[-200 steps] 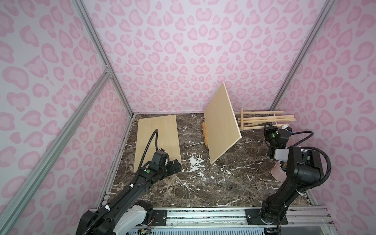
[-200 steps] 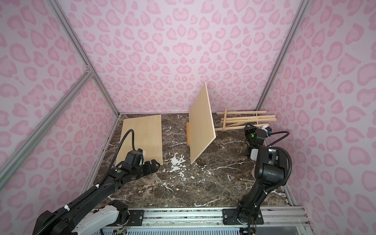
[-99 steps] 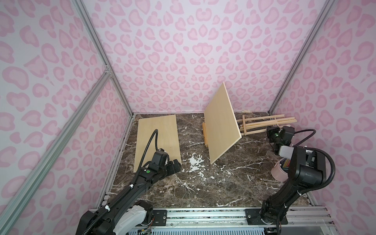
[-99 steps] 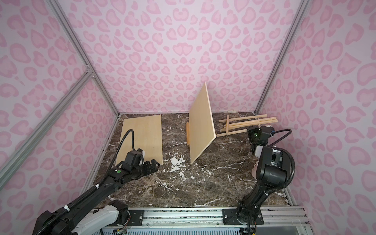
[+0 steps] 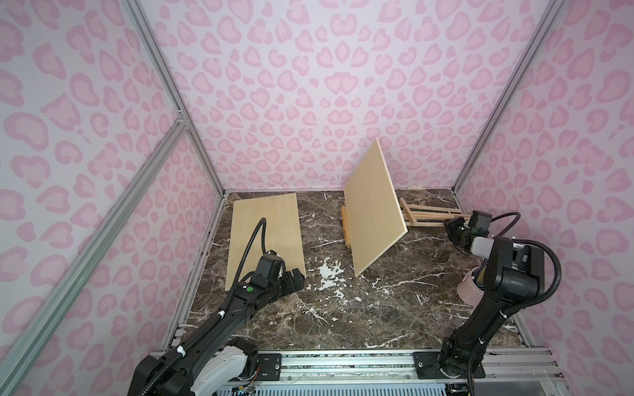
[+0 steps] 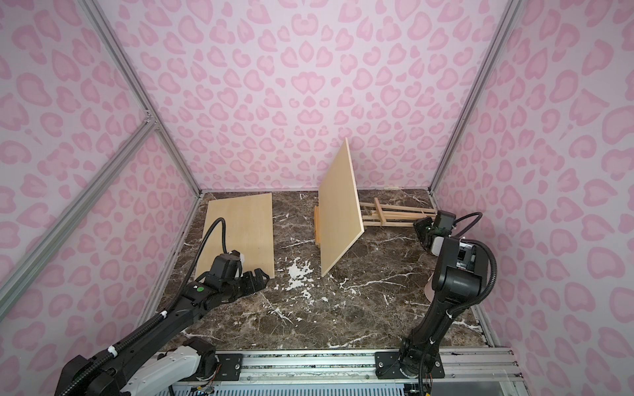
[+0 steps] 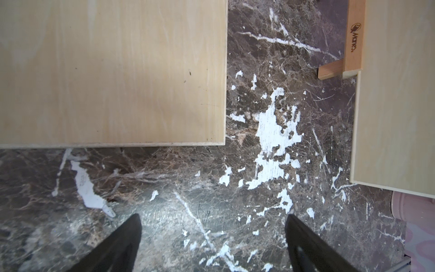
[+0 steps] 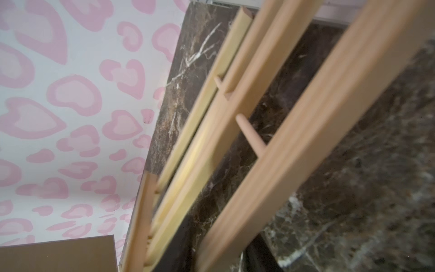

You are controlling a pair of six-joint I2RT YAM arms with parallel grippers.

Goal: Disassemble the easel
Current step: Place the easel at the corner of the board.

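The dark marble table (image 5: pixel 343 315) carries everything, and the leaning board (image 5: pixel 374 212) makes the handiest marker. It stands tilted on one long edge toward the far side of the table, with its upper corner up against the pink back wall.

Well apart from the leaning board, on the left arm's side, a flat board (image 5: pixel 267 233) of about the same size lies face down on the marble.

The easel frame (image 5: pixel 429 216) lies on its side and passes behind the leaning board. Its slatted rails run out from behind the board toward the right wall. Its ledge (image 5: pixel 345 226) shows just in front of the board's lower edge, touching or nearly so.

The left gripper (image 5: pixel 296 279) hovers low at the flat board's near corner, well apart from the leaning board and the easel. The left wrist view shows its fingers (image 7: pixel 124 242) spread wide over bare marble with nothing between them.

The right gripper (image 5: pixel 454 229) sits at the far end of the easel frame's rails, on the side of the leaning board away from the flat board. In the right wrist view the rails (image 8: pixel 306 117) fill the picture, blurred and very close. I cannot tell whether the gripper is gripping a rail or has let go.

A pink cup (image 5: pixel 471 291) stands behind the right arm, nearer the rail base than the leaning board.
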